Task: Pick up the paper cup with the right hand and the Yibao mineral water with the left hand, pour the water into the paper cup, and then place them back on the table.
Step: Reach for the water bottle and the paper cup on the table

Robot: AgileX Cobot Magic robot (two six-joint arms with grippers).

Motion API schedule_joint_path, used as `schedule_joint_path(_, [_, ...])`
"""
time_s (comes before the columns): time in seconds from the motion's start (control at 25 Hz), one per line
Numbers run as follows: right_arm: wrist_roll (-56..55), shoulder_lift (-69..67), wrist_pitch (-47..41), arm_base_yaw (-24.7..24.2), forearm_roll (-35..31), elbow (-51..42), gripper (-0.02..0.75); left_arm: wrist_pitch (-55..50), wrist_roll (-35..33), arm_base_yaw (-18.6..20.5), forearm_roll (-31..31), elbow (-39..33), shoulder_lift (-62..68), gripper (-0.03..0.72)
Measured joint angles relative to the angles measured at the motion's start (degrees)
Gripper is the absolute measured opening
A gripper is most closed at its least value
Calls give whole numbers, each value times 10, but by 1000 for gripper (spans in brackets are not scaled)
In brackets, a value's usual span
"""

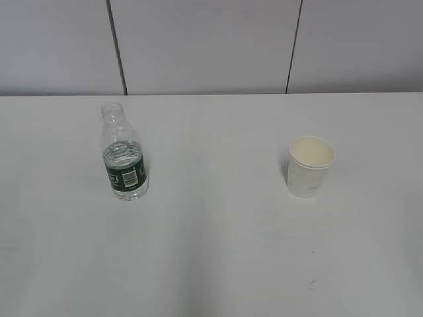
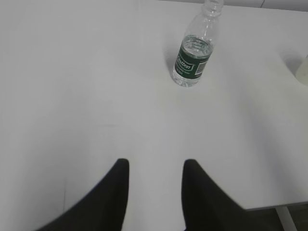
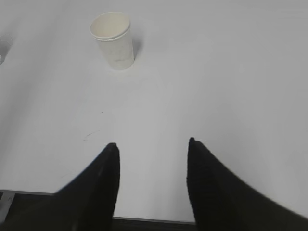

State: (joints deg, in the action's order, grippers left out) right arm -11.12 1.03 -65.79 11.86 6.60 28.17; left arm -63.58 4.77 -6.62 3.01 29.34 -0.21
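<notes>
Here, left hand (image 2: 155, 166): fingers spread apart, empty.
Right hand (image 3: 152, 147): fingers parted, empty.
Yibao mineral water (image 1: 123, 153): upright, untouched.
Paper cup (image 1: 309, 166): upright, well apart from the bottle.

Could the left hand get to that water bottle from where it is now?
Probably yes. The left hand is open, and only bare table lies between it and the upright Yibao mineral water. The bottle stands ahead, slightly to its right.

Bare table (image 1: 211, 251) surrounds bottle (image 1: 123, 155) and cup (image 1: 310, 166).
</notes>
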Motion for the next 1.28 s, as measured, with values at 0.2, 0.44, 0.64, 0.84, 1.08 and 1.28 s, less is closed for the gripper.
schedule_joint_path(0.2, [0,0,0,0,1,0,372,0,0,0,0,0,0,241])
schedule_joint_path(0.44, [0,0,50,0,50,11,372,0,0,0,2,0,0,241])
schedule_joint_path(0.64, [0,0,147,0,70,11,372,0,0,0,11,0,0,241])
schedule_joint_path(0.84, [0,-16,176,0,78,11,372,2,0,0,30,0,0,241])
schedule_joint_path(1.08, [0,-87,276,0,84,11,372,13,-13,0,30,3,0,241])
schedule_joint_path(1.28, [0,-152,346,0,86,11,372,113,-40,0,31,13,5,241])
